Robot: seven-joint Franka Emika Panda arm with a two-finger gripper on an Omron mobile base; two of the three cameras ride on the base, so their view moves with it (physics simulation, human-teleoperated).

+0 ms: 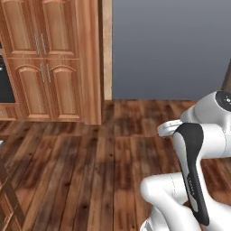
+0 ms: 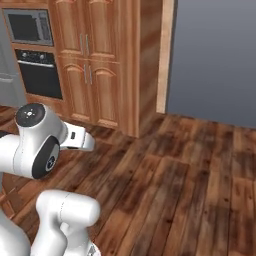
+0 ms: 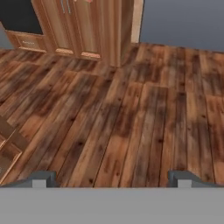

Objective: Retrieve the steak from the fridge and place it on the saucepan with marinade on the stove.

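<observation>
In the hand view my gripper (image 3: 112, 178) is open, its two dark fingertips (image 3: 43, 177) far apart with nothing between them, hanging over bare wooden floor (image 3: 122, 109). The arm (image 1: 194, 171) is folded low in front of the base. A grey panel (image 2: 9, 70) at the far left edge stands beside the oven column; I cannot tell whether it is the fridge. The steak, the saucepan with its marinade and the stove are out of view.
Tall wooden cabinets (image 1: 45, 58) stand ahead on the left, with a built-in oven (image 2: 39, 72) and microwave (image 2: 29, 26) beside them. A grey wall (image 1: 171, 45) lies behind the open floor. A wooden furniture piece (image 1: 9, 198) juts in at the lower left.
</observation>
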